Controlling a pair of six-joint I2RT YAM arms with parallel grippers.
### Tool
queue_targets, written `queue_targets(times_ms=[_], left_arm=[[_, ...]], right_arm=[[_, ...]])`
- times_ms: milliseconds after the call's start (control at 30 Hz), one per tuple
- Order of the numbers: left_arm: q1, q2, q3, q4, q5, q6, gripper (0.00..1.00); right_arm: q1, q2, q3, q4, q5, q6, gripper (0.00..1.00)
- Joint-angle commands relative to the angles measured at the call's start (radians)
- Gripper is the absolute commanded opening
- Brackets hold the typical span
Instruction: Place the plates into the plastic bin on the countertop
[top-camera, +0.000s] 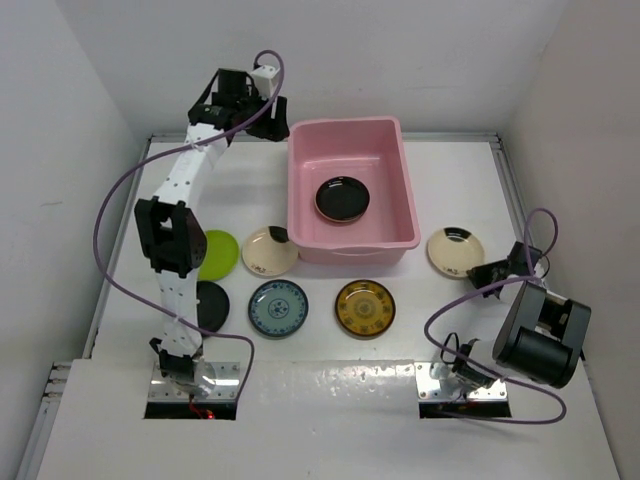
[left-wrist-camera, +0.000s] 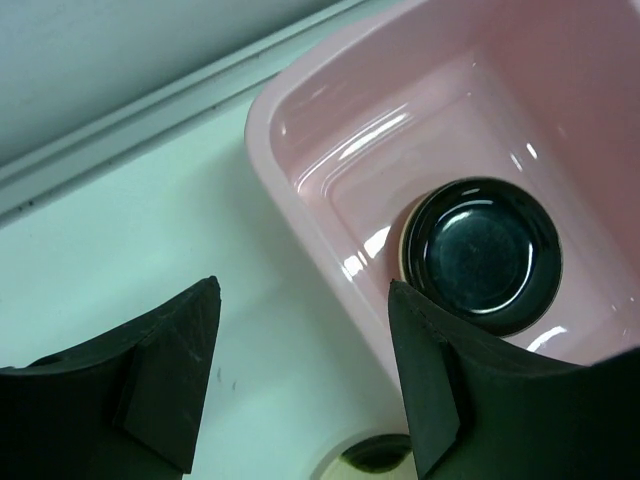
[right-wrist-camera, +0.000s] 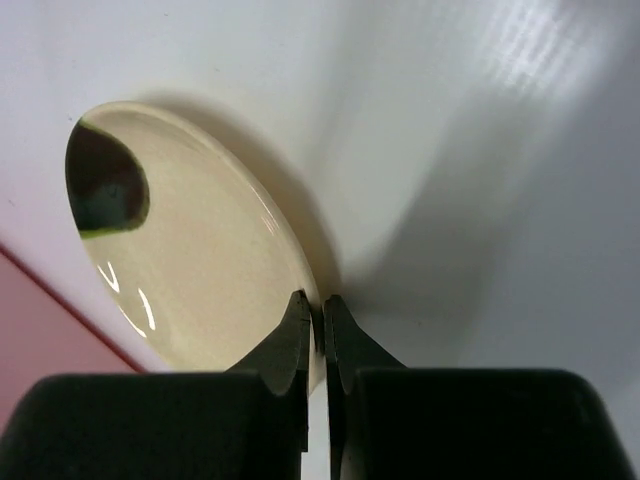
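The pink plastic bin (top-camera: 390, 150) stands at the back middle of the countertop (top-camera: 450, 320), and a glossy black plate (top-camera: 342, 198) lies in it. My left gripper (top-camera: 274, 120) hovers open and empty just outside the bin's back left corner. In the left wrist view the gripper (left-wrist-camera: 305, 380) is above the countertop beside the bin wall (left-wrist-camera: 300, 150), and the black plate (left-wrist-camera: 485, 255) rests on something cream. My right gripper (top-camera: 480, 269) is shut on the rim of a cream plate (top-camera: 455, 250) to the right of the bin. The right wrist view shows the gripper (right-wrist-camera: 322, 320) pinching that plate (right-wrist-camera: 190, 260).
In front of the bin lie a lime green plate (top-camera: 217, 253), another cream plate (top-camera: 268, 250), a black plate (top-camera: 208, 305), a blue-patterned plate (top-camera: 278, 307) and a yellow-brown plate (top-camera: 365, 307). White walls close in the left, back and right.
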Motion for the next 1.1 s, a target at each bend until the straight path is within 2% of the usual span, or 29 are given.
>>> queue_targets(times_ms=[0, 67, 233, 400, 567, 600, 667, 700, 733, 767, 800, 833, 867, 900, 933, 1067], left_arm=[[0.034, -0.071, -0.039, -0.014, -0.007, 0.01, 0.71], [0.063, -0.082, -0.051, -0.014, -0.007, 0.001, 0.71], [0.117, -0.091, -0.06, -0.014, -0.016, 0.001, 0.71], [0.126, -0.082, -0.042, -0.014, -0.025, 0.001, 0.71], [0.148, -0.073, -0.042, -0.014, -0.045, 0.01, 0.71], [0.148, -0.073, -0.042, -0.014, -0.045, 0.01, 0.71], [0.168, -0.073, -0.042, -0.014, -0.054, 0.01, 0.71], [0.168, -0.073, -0.054, -0.014, -0.054, 0.01, 0.71], [0.18, -0.073, -0.054, -0.014, -0.054, 0.01, 0.71], [0.192, -0.073, -0.077, -0.014, -0.054, 0.01, 0.72], [0.192, -0.073, -0.088, -0.014, -0.054, 0.01, 0.72], [0.206, -0.073, -0.101, -0.014, -0.054, 0.01, 0.73], [0.206, -0.085, -0.133, -0.014, -0.054, 0.022, 0.76], [0.217, -0.1, -0.152, -0.014, -0.054, 0.022, 0.79], [0.228, -0.11, -0.19, -0.023, -0.045, 0.042, 0.82], [0.238, -0.145, -0.276, -0.023, -0.036, 0.067, 0.82]], right_arm=[[0.018, 0.04, 0.008, 0.046, 0.009, -0.036, 0.0], [0.044, 0.013, 0.039, 0.049, 0.019, -0.05, 0.0], [0.059, -0.211, 0.065, 0.126, 0.061, 0.013, 0.0], [0.084, -0.303, 0.177, 0.081, 0.096, 0.037, 0.0], [0.205, -0.371, 0.295, 0.057, 0.139, 0.018, 0.0], [0.282, -0.365, 0.35, 0.074, 0.142, -0.002, 0.0], [0.343, -0.301, 0.42, 0.089, 0.127, -0.048, 0.0], [0.445, -0.27, 0.486, 0.071, 0.125, -0.067, 0.0], [0.479, -0.238, 0.525, 0.045, 0.077, -0.137, 0.0], [0.558, -0.125, 0.603, -0.012, 0.072, -0.168, 0.0], [0.625, -0.083, 0.644, -0.081, 0.069, -0.195, 0.0], [0.675, -0.043, 0.771, -0.119, 0.069, -0.269, 0.0], [0.693, 0.088, 0.816, -0.208, 0.07, -0.285, 0.0], [0.726, 0.127, 0.858, -0.281, 0.078, -0.314, 0.0], [0.751, 0.232, 0.951, -0.31, 0.091, -0.332, 0.0], [0.782, 0.362, 1.024, -0.344, 0.102, -0.335, 0.0]])
